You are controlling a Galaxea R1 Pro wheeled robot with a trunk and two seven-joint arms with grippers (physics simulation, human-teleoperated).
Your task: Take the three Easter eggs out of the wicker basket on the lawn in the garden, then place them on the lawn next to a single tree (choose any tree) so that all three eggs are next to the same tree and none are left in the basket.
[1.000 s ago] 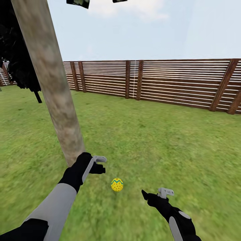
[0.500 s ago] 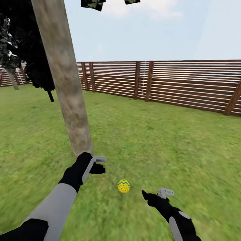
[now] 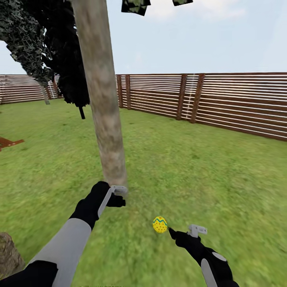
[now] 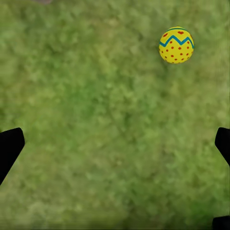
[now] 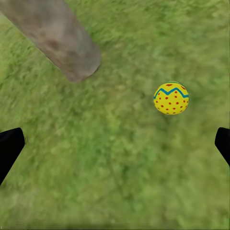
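Above the lawn (image 3: 207, 167), both end effectors spread, empty.

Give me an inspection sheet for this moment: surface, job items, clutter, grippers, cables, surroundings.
Surface: lawn, mottled green grass, flat.
Job's things: one Easter egg lying on the grass near the base of the tree; yellow with a blue zigzag band and red dots.
Clutter: brown rock-like lump at the lower edge on the robot's left.
Grippers: left gripper open, empty, by the trunk base; right gripper open, empty, just beside the egg.
Cables: nothing seen.
Surroundings: brown slatted wooden fence; dark tree behind the trunk; sky.
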